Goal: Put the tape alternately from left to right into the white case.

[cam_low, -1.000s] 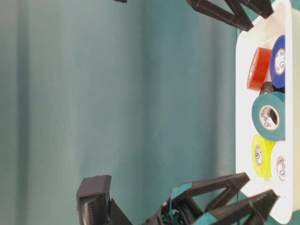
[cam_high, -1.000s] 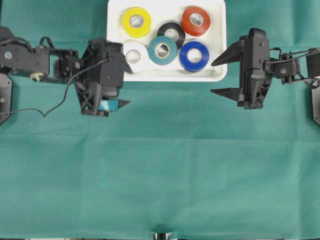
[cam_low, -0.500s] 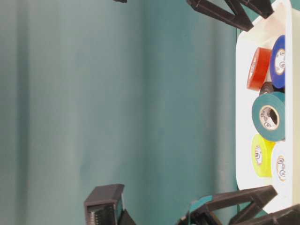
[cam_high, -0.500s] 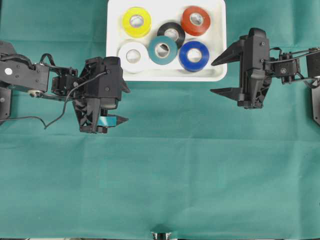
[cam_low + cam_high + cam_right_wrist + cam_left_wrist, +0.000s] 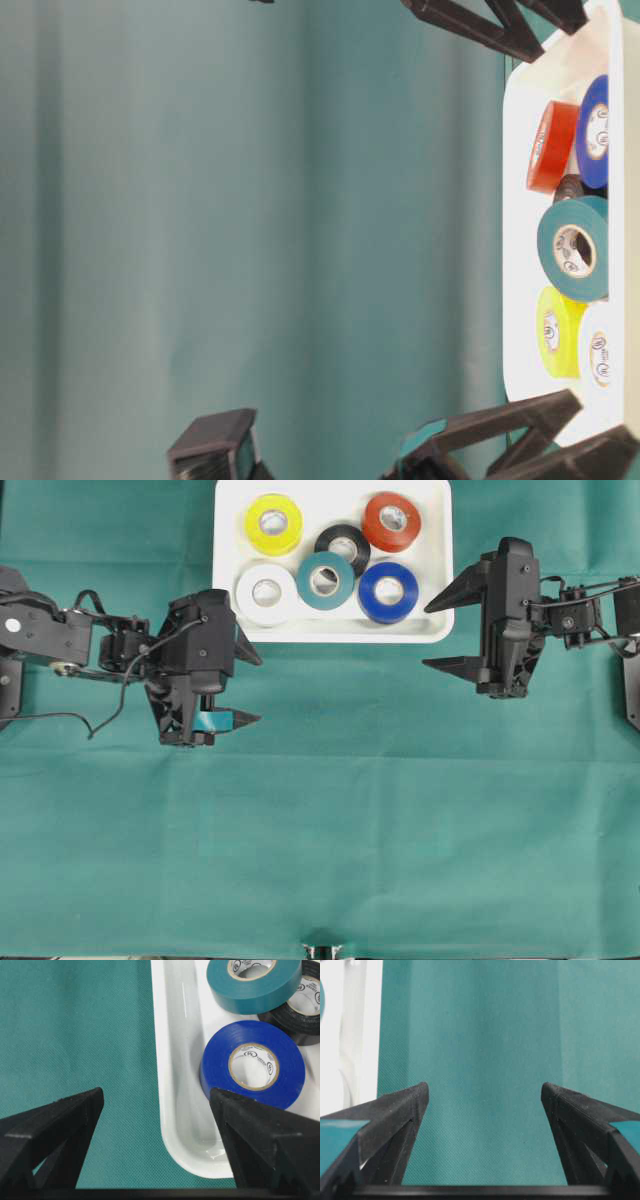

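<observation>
While both claws gape wide w/ nothing held, six glossy tape rolls (image 5: 327, 580) fill white case (image 5: 432, 630).

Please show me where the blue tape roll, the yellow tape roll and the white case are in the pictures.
blue tape roll (image 5: 388, 591), overhead view, on its glossy blue side ring.
yellow tape roll (image 5: 273, 523), overhead view, on its yellow ring beside the core.
white case (image 5: 330, 632), overhead view, on the bare near rim.
</observation>
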You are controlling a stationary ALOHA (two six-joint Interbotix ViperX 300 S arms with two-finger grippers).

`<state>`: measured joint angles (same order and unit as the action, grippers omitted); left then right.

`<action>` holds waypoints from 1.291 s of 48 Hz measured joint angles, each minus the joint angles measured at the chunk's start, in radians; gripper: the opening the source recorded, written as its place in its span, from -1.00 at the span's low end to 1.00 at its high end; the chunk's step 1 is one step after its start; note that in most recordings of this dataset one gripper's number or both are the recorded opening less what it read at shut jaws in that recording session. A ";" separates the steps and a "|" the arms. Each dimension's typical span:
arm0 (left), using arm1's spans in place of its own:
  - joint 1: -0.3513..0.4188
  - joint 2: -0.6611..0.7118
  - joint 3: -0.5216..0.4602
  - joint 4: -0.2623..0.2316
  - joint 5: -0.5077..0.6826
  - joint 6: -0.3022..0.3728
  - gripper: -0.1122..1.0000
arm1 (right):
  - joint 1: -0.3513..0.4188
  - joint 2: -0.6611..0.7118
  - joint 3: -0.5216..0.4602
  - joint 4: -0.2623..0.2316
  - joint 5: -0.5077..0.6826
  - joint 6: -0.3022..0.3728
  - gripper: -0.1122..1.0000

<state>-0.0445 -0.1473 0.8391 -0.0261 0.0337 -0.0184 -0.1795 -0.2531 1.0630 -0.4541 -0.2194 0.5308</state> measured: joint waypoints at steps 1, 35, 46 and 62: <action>0.000 -0.006 0.002 0.000 0.000 0.000 0.98 | 0.002 -0.003 0.000 0.000 0.000 0.000 0.64; 0.012 -0.195 0.137 0.000 -0.002 0.000 0.98 | 0.002 -0.202 0.069 0.000 0.003 0.000 0.64; 0.018 -0.264 0.184 0.000 -0.003 0.000 0.98 | 0.002 -0.285 0.110 0.000 0.009 0.000 0.65; 0.029 -0.350 0.241 0.000 -0.035 -0.002 0.98 | 0.002 -0.420 0.176 0.000 0.032 0.000 0.64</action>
<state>-0.0153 -0.4970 1.0799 -0.0261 -0.0015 -0.0199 -0.1779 -0.6734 1.2395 -0.4541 -0.1871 0.5308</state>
